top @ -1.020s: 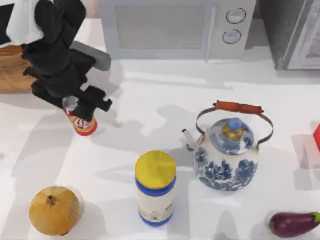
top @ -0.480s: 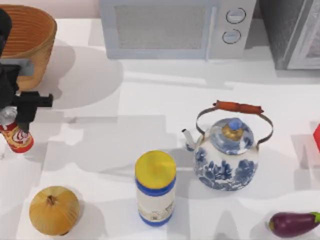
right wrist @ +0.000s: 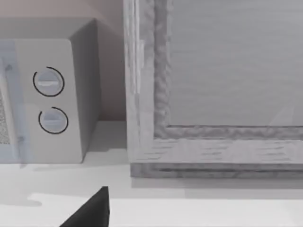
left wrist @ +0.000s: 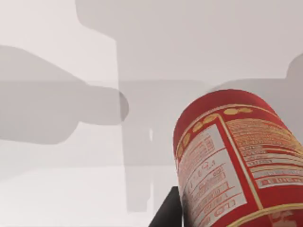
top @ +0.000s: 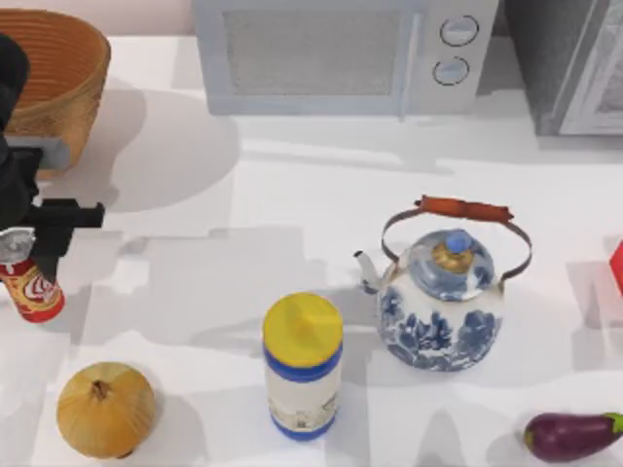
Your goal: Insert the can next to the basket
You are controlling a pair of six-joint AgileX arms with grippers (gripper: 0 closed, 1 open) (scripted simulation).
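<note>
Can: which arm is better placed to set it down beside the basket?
Left. The left gripper is at the can at the table's left edge, just in front of the basket. The right arm is out of the top view.

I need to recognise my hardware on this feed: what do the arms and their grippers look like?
The left gripper at the top view's left edge is matte black and blocky, with a grey plate on the wrist housing behind it. No cables or markings are visible. In the right wrist view, a plain black wedge of the right gripper shows.
</note>
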